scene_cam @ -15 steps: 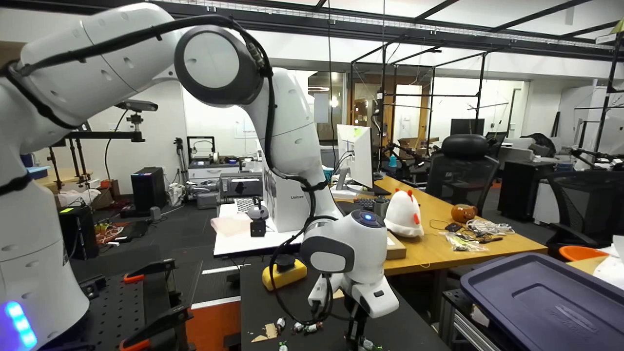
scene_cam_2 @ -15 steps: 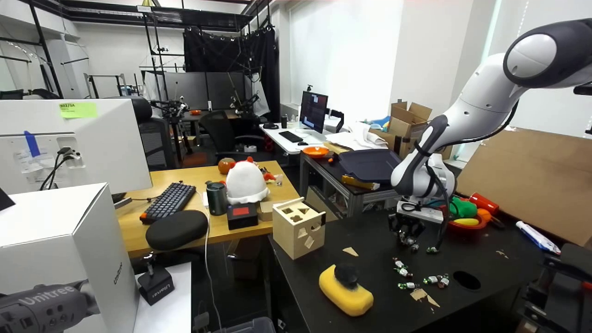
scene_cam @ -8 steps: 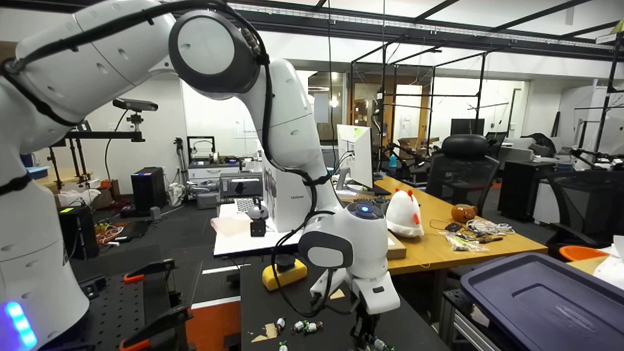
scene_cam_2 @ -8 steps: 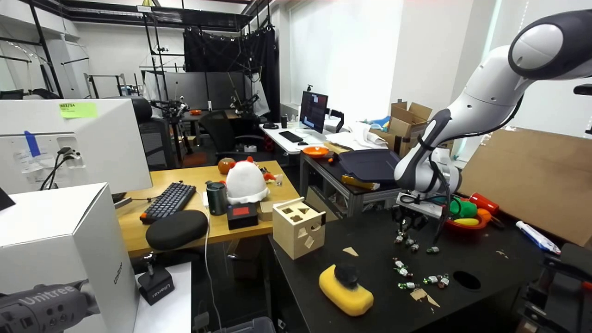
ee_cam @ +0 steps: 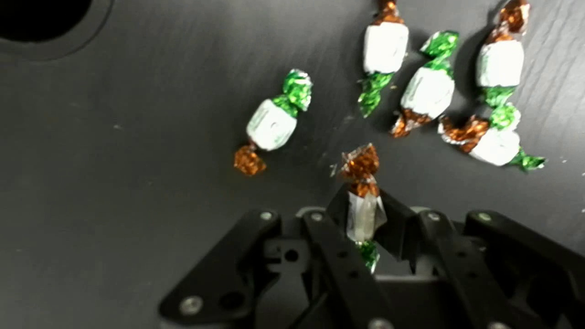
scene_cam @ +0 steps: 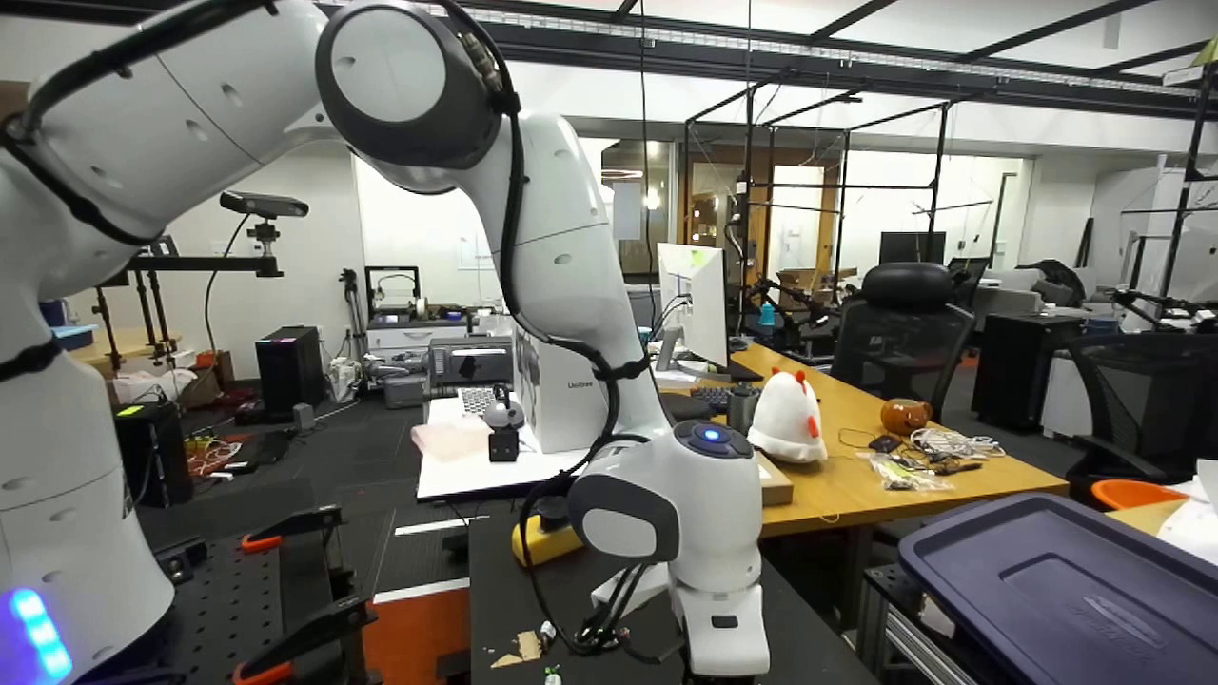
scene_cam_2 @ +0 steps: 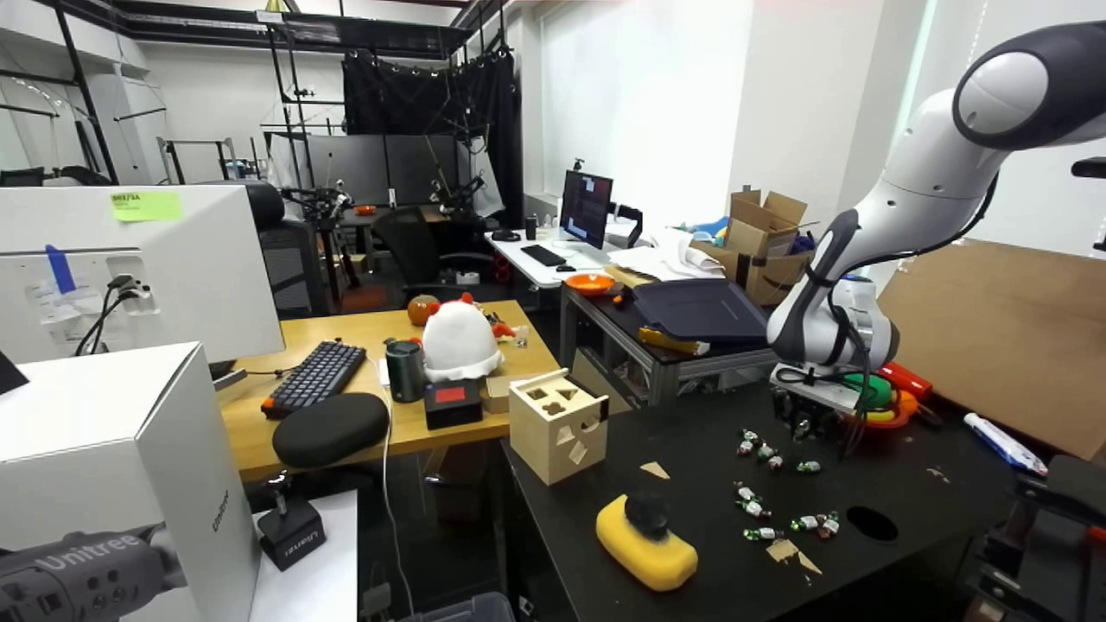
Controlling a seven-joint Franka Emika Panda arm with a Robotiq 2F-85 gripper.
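Observation:
Between the black fingertips of my gripper [ee_cam: 364, 208] a wrapped candy [ee_cam: 361, 167] is pinched by its pale middle in the wrist view. Its brown twist points away from the gripper and its green twist lies back between the fingers. In an exterior view the gripper [scene_cam_2: 805, 422] hangs over the black table [scene_cam_2: 691, 449], close to the red bowl. A lone candy [ee_cam: 272, 125] lies on the table ahead and left in the wrist view; several more, such as this candy [ee_cam: 428, 91], lie to the right. The fingers fall below the frame in an exterior view showing the hand [scene_cam: 723, 623].
The red bowl [scene_cam_2: 877, 438] holds green and yellow items and is partly hidden behind the gripper. A round hole [scene_cam_2: 873, 523] opens in the table. Also on it are a yellow block with a black knob [scene_cam_2: 646, 549], a wooden shape box [scene_cam_2: 557, 423] and a white-blue tube [scene_cam_2: 1005, 442].
My gripper has lifted from beside the candy group and travelled sideways toward the red bowl, the candy still pinched. The candies left on the table appear in the same places.

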